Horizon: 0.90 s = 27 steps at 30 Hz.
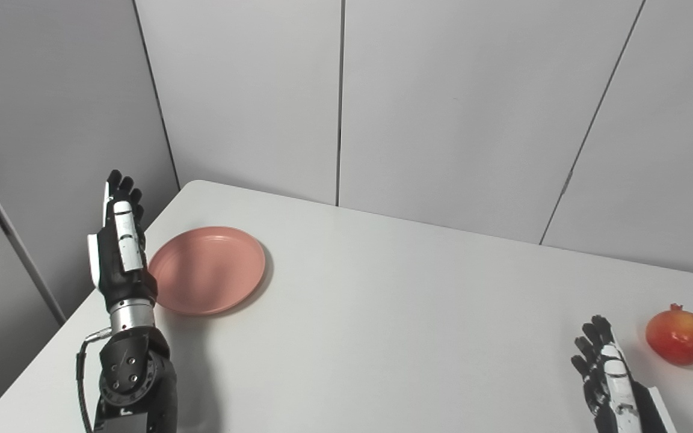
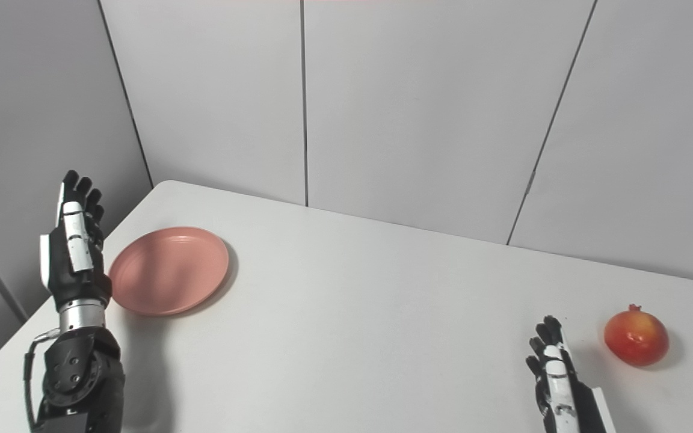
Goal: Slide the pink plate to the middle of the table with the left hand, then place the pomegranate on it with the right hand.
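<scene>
While both lie on the table [image 1: 382, 313], pink plate [image 1: 208, 269] sits just beside the empty, straight-fingered left robot hand [image 1: 119, 243]; pomegranate [image 1: 678, 334] near the empty, spread right robot hand [image 1: 608, 376].

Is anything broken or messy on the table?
No, nothing stands out. The pink plate lies flat and empty near the table's left edge, beside the open left hand. The pomegranate sits whole on the right side, just past the open right hand. Nothing looks spilled or cracked.
</scene>
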Tool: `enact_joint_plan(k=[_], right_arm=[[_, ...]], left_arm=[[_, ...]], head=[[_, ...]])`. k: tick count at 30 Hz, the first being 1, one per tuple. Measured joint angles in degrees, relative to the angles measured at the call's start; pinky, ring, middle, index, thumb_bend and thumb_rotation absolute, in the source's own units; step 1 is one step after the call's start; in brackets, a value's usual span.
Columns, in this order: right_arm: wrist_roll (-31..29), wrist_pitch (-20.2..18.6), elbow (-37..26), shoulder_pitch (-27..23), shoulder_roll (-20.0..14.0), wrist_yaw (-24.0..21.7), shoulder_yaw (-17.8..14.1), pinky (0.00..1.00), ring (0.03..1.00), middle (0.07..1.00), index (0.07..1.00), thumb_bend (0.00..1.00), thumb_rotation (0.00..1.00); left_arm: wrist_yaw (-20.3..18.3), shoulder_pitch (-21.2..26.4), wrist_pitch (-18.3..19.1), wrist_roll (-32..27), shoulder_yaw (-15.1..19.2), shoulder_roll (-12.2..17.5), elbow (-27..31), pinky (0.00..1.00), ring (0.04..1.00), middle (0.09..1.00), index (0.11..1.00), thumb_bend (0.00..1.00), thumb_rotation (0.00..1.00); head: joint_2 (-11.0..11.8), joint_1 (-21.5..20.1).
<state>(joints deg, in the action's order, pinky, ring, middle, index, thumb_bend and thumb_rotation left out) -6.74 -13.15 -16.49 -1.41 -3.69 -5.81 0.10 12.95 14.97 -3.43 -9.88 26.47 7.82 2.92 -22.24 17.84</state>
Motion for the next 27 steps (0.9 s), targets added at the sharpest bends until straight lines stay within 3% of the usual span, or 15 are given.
enact_joint_plan(k=[16,27], right_arm=[[-0.1,0.0,0.0,0.0,-0.4,-0.1,-0.3,1.00,1.000,1.000,1.000,0.08,1.00],[-0.3,0.0,-0.2,0.0,-0.4,0.0,-0.3,1.00,1.000,1.000,1.000,0.07,1.00]], left_arm=[[0.1,-0.4,-1.2,-3.3,2.8,0.8,-2.8,0.93,0.927,0.932,0.907,0.45,1.00],[-0.6,-0.6,-2.9,-7.8,3.8,2.1,-8.8,0.93,0.926,0.926,0.907,0.44,1.00]], head=[[0.1,0.5],[0.0,0.8]])
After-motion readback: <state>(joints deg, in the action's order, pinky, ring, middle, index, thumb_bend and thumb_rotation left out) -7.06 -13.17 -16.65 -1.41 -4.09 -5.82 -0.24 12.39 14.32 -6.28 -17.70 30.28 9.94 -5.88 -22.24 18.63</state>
